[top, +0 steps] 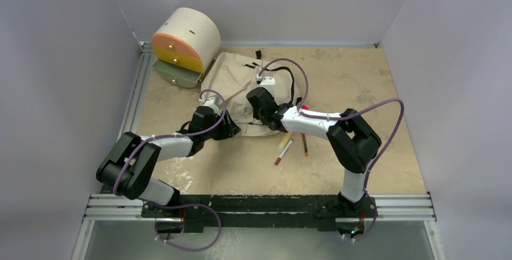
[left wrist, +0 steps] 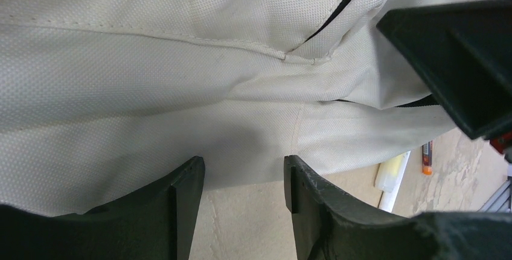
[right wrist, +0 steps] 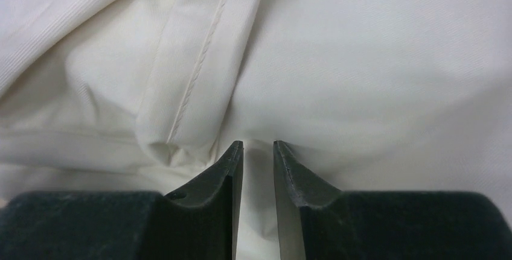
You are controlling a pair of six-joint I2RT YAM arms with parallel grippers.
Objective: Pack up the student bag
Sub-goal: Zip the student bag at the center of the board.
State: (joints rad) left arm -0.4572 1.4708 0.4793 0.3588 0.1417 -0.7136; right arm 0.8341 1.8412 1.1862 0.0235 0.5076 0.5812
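Your student bag lies flat in the far middle of the surface. Its far-left corner sits just beside the cream-and-orange drawer unit, close to the left rail. The widest stretch of bare surface is to the right, beyond the pens, which lie just off the bag's near-right edge.

Your left gripper is at the bag's near edge. It is released, its jaws well apart, with only the fabric hem and the tan surface showing between them. Your right gripper is over the middle of the bag beside a stitched fold. Its jaws are slightly parted with a thin gap, and no fabric is visibly pinched.

No view shows the inside of the bag. A grey-green tray juts out at the base of the drawer unit, and you cannot tell what it holds.

The left wrist view shows a black zipper slit in the bag. It also shows the right arm's dark body looming at upper right. The right wrist view is filled with cream fabric.
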